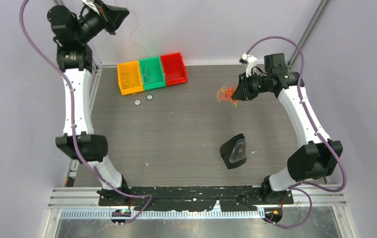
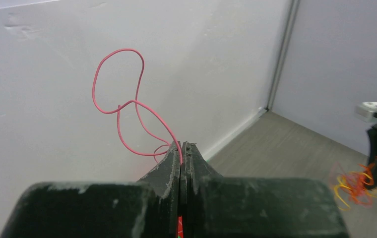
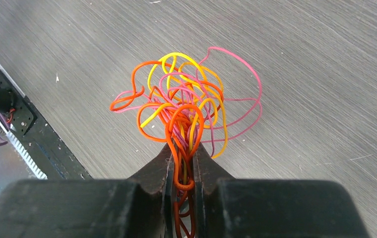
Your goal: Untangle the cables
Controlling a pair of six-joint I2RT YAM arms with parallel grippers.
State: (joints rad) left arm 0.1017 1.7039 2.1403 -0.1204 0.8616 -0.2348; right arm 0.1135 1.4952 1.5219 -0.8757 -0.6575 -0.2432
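1. Bunch of cables [image 3: 186, 104]: orange/yellow/pink tangle, clamped in R gripper [image 3: 181, 148]. Jaws nearly closed on several strands, loops fan out past the tips.
2. R gripper sits over right-centre of table [image 1: 176, 129], pointing left.
3. L gripper [image 2: 182, 148] is up high at far-left corner near wall, clenched tight on single pink-red wire [image 2: 122, 99]. Wire curls free above the tips.
4. Wire and bunch are well apart.
5. Far edge: orange bin [image 1: 129, 78], green bin [image 1: 152, 73], red bin [image 1: 173, 68] in a row, touching.
6. Black wedge-shaped part [image 1: 233, 151] lies near R arm base.
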